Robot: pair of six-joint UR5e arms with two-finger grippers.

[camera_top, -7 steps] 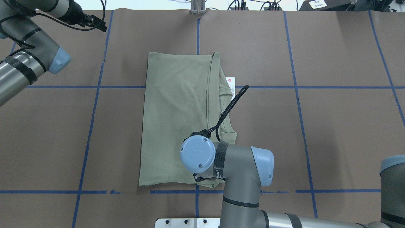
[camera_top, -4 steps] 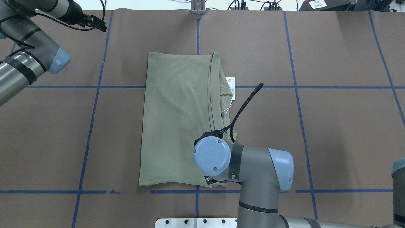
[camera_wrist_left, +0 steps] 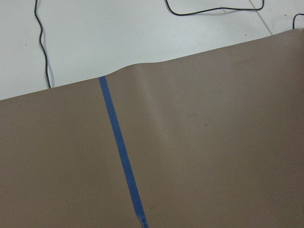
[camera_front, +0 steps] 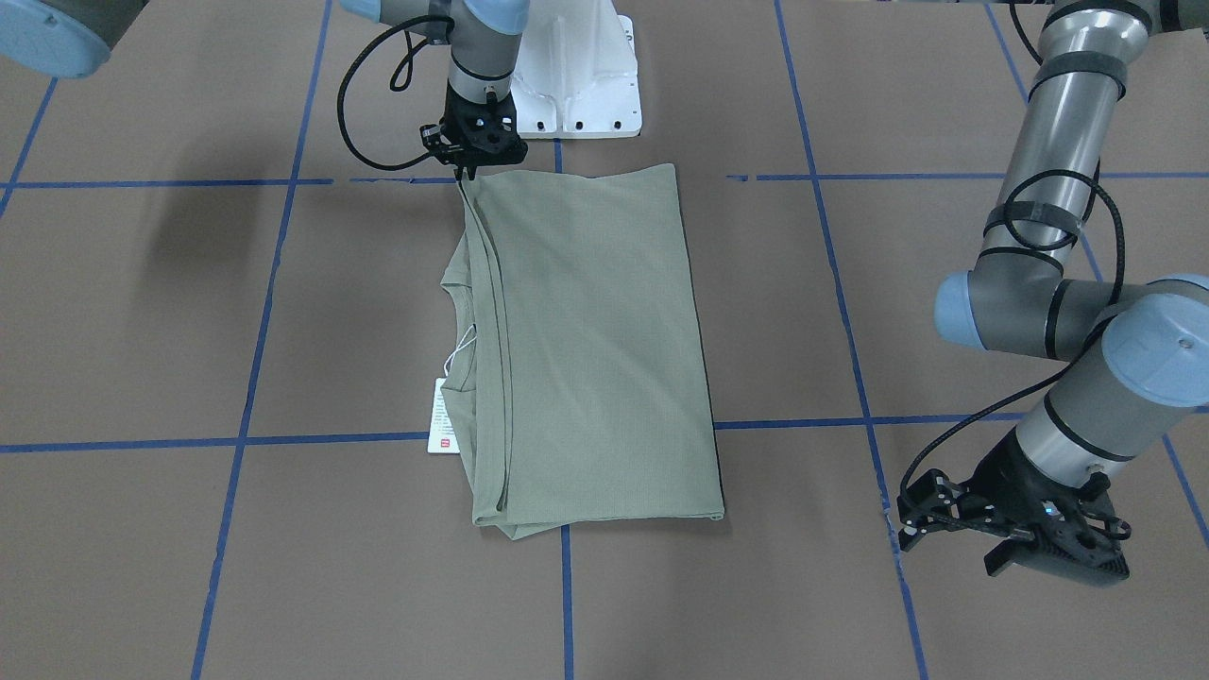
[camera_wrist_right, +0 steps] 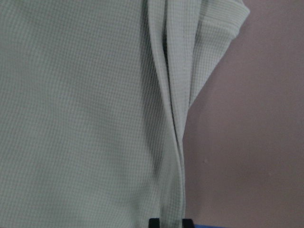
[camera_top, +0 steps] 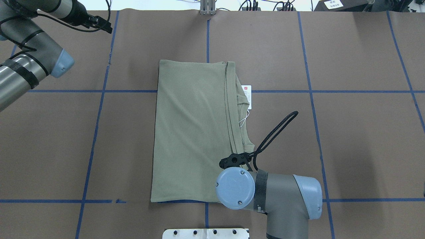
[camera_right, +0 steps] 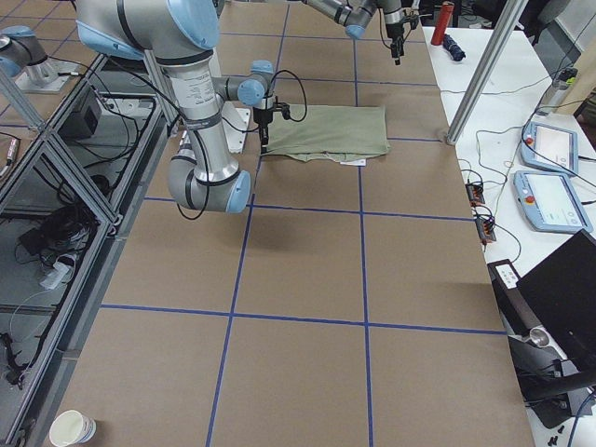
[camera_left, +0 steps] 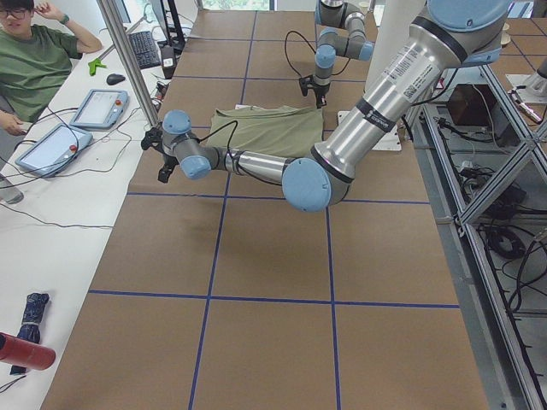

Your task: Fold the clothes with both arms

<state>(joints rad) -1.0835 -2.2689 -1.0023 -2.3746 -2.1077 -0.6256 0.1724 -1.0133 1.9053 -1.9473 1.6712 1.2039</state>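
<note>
The sage-green shirt (camera_top: pixel 192 132) lies folded in a tall rectangle at the table's middle, with its white-and-red hang tag (camera_top: pixel 247 96) sticking out at the right edge. My right gripper (camera_front: pixel 463 175) is shut on the shirt's near right corner; in the right wrist view its fingertips (camera_wrist_right: pixel 171 222) pinch the stacked cloth edges (camera_wrist_right: pixel 173 142). In the overhead view the wrist hides this gripper. My left gripper (camera_top: pixel 107 28) hovers open and empty over bare table at the far left, well away from the shirt; it also shows in the front-facing view (camera_front: pixel 907 519).
The white pedestal base (camera_front: pixel 586 85) stands just behind the shirt's near edge. Blue tape lines (camera_top: pixel 96 132) grid the brown table. A side bench with tablets (camera_left: pixel 94 107) and a seated person (camera_left: pixel 34 60) lies beyond the far edge.
My right arm moved to the right and toward the robot's base, dragging the shirt slightly the same way. The left arm has barely moved.
</note>
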